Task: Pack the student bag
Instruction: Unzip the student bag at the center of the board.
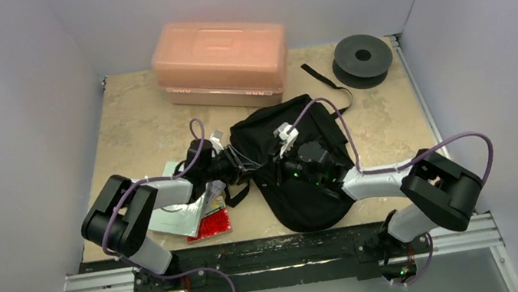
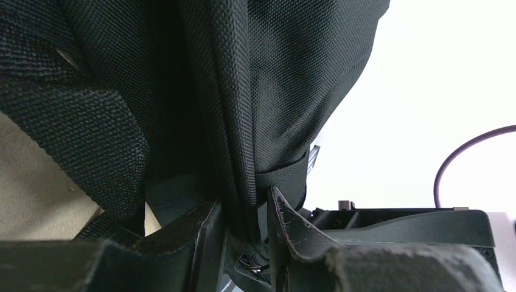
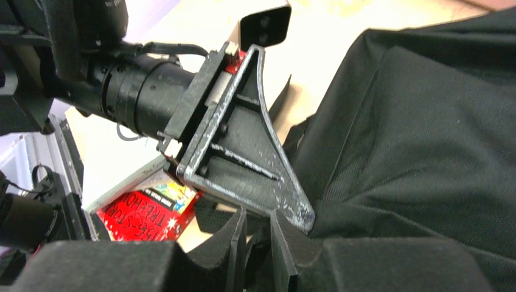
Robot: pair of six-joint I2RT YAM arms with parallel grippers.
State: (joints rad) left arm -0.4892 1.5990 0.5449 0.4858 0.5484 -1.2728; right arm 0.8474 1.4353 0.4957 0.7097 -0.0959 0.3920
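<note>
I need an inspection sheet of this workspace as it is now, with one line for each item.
Surface: beige mottled table.
Job's things: student bag, black, slumped at mid-table.
Clutter: orange-pink box and black spool at the back; red packet and silvery pouch at front left.
Grippers: left gripper shut on the bag's zip edge; right gripper close beside it, closure unclear.
Cables: purple cables looped along both arms.
Surroundings: white walls on three sides.

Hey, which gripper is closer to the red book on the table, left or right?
Left. The left gripper pinches the student bag at its left edge, just beyond the red book. The right gripper sits farther right, over the bag.
</note>
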